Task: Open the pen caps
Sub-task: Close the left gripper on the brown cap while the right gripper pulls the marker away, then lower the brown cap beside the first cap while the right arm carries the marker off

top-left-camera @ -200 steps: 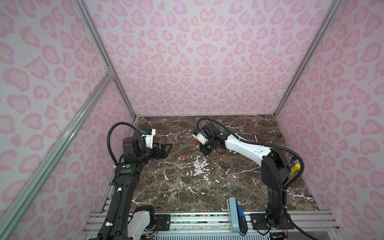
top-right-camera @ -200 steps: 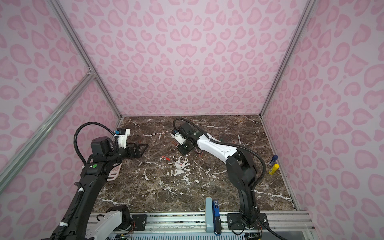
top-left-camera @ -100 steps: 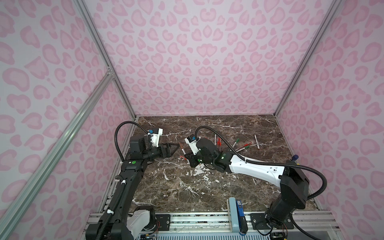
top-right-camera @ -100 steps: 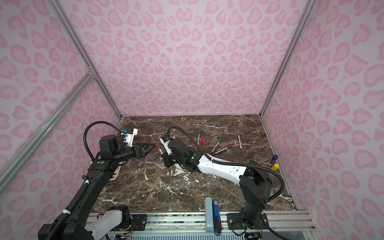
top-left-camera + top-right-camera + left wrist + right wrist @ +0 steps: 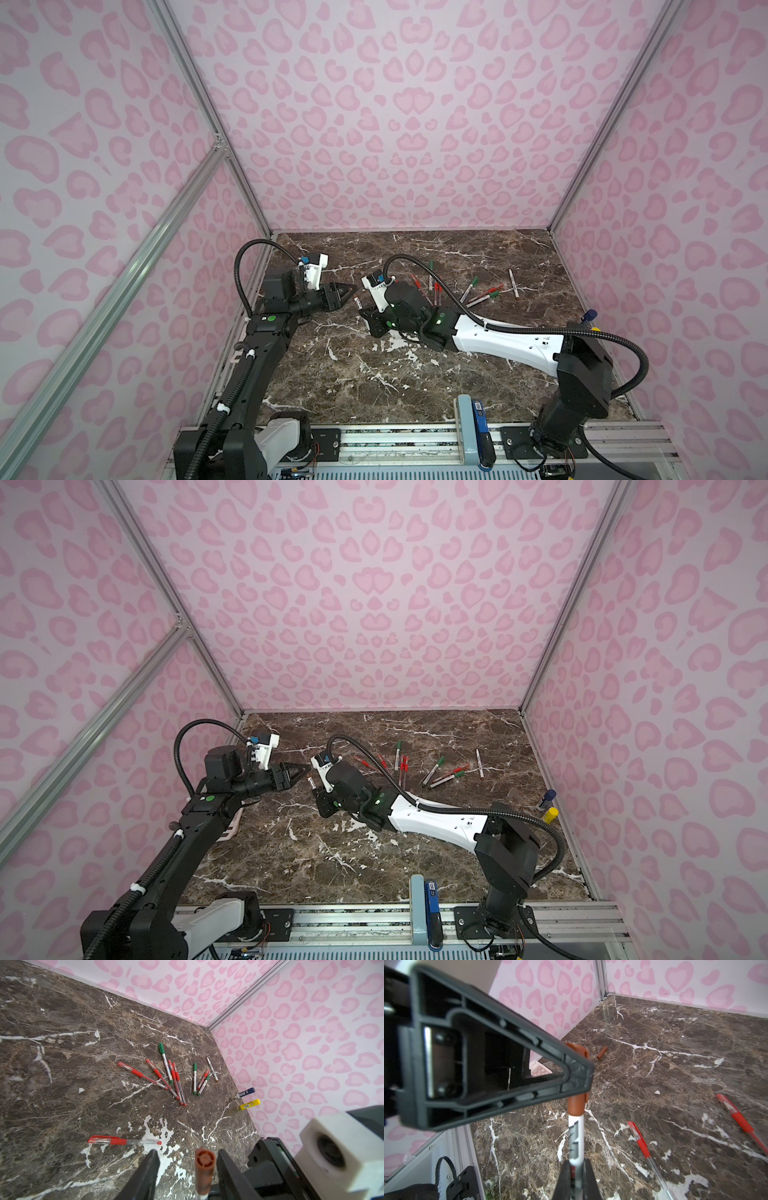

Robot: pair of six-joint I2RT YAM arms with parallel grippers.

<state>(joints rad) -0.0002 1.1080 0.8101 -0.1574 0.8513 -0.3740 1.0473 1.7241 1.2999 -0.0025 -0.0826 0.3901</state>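
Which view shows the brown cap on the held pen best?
The left wrist view: the brown cap sits large and unblocked, end-on, inside the left hand. The right wrist view shows it partly behind one of that hand's fingers; in both top views it is a tiny speck.

"025" legible on black bracket [image 5: 467, 1185]; pen barrel [image 5: 576, 1140] print unreadable.

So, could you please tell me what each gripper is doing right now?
The left gripper is open, jaws either side of the brown cap, not yet clamped.
The right gripper is shut on the pen, at its white barrel.
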